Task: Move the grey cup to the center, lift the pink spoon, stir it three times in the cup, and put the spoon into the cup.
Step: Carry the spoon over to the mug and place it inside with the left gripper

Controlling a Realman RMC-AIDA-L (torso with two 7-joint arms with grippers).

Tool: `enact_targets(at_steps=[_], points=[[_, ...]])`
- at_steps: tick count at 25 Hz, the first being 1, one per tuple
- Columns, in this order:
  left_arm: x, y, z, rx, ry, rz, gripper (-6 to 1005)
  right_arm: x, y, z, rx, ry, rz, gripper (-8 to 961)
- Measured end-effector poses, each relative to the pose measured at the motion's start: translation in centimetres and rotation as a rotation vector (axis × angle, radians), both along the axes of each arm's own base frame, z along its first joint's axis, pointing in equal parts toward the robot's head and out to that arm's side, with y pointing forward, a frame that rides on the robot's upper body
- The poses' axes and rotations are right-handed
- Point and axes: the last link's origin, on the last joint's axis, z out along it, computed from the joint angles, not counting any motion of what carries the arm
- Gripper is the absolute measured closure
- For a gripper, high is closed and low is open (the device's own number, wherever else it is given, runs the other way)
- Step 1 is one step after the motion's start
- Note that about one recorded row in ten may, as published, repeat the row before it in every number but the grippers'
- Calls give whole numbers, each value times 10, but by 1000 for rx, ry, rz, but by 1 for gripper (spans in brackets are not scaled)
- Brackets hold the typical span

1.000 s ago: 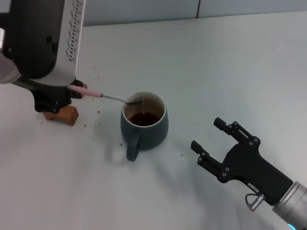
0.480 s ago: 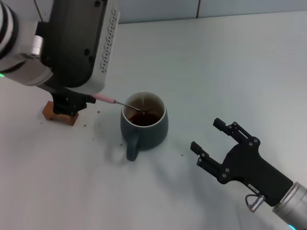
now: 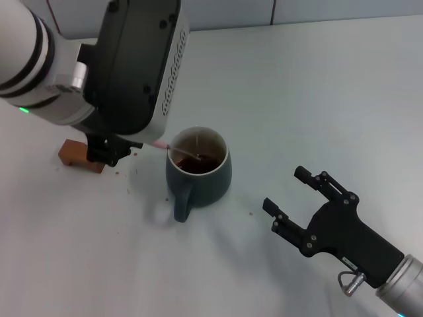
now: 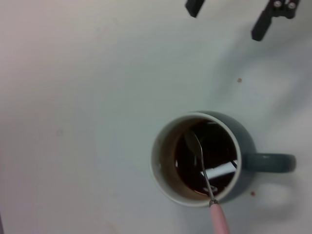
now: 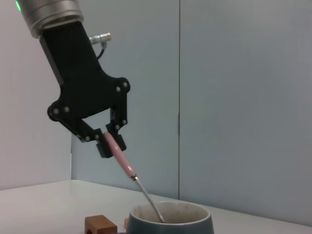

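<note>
The grey cup [image 3: 198, 170] stands mid-table with dark liquid inside and its handle toward the front; it also shows in the left wrist view [image 4: 200, 158] and the right wrist view [image 5: 170, 220]. My left gripper [image 5: 110, 139] is shut on the pink spoon [image 5: 121, 158] by its handle, up and to the left of the cup. The spoon slants down so its metal bowl [image 4: 193, 142] dips into the liquid, with the pink handle [image 3: 159, 143] just outside the rim. My right gripper [image 3: 299, 191] rests open to the cup's right, near the table's front.
A brown wooden block [image 3: 78, 155] lies left of the cup, partly under my left arm, and shows again in the right wrist view [image 5: 101, 225]. Small crumbs dot the table around it.
My left arm has swung right and toward the cup, carrying the spoon so its bowl went from the cup's left rim down into the liquid. The right arm stayed still.
</note>
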Motion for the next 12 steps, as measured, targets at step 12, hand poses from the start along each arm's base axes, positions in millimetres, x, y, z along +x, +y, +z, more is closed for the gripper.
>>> enact_targets(at_steps=[12], points=[[-9, -4, 12, 53, 50, 37, 875, -1, -1, -1, -4, 3, -2, 197]])
